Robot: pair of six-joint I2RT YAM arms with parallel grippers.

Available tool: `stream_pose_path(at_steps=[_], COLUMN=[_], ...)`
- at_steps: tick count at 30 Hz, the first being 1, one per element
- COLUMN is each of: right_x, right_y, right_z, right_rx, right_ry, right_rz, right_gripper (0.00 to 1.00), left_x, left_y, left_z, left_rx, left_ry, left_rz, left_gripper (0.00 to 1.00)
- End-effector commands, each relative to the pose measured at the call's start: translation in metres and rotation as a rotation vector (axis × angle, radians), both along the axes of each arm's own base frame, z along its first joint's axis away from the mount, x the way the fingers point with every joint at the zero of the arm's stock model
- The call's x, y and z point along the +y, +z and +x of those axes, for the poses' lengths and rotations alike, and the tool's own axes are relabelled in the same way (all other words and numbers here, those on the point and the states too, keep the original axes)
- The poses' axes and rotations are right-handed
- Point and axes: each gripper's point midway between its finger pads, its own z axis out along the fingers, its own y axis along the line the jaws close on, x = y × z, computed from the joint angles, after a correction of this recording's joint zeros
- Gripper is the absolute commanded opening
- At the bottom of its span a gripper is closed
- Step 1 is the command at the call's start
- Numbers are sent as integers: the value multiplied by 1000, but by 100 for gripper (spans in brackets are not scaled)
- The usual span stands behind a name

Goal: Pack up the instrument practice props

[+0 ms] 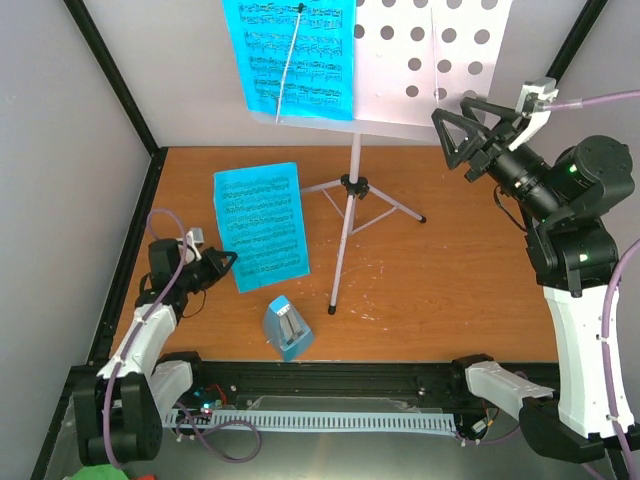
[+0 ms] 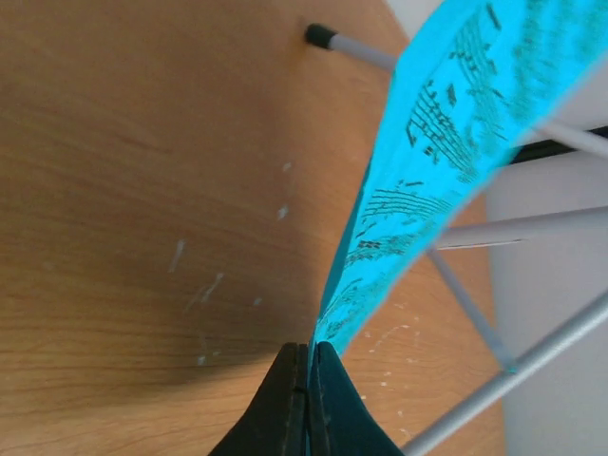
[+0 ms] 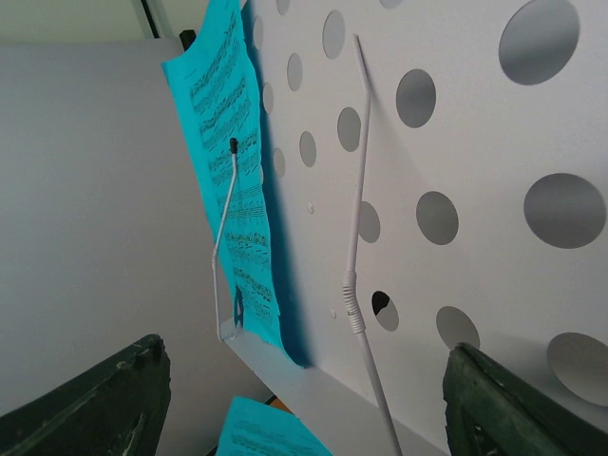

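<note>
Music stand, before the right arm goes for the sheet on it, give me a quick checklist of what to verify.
1. The right gripper is open and empty: ok.
2. The left gripper is shut on the loose sheet: ok, it pinches the sheet's edge.
3. The clipped sheet is free to pull off: not ok, the wire holder lies across it.
4. The right gripper is lined up with the clipped sheet: not ok, it faces the bare perforated half.
5. The music stand is upright: ok.
6. The metronome is clear of both arms: ok.
</note>
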Motion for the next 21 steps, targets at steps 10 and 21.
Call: stream_pose_path(at_steps=[10,21], right_x=[-9,-5], right_y=[-5,-1], right_z=[-13,-16], right_rx=[-15,-25], right_ry=[-49,-19], right_rz=[-14,7], right_gripper=[83,87], left_x=[18,47], left_y=[-59,-31], left_z=[8,12], left_rx=[74,20], left_ry=[58,195], left_rz=[105,234], left_gripper=[8,94])
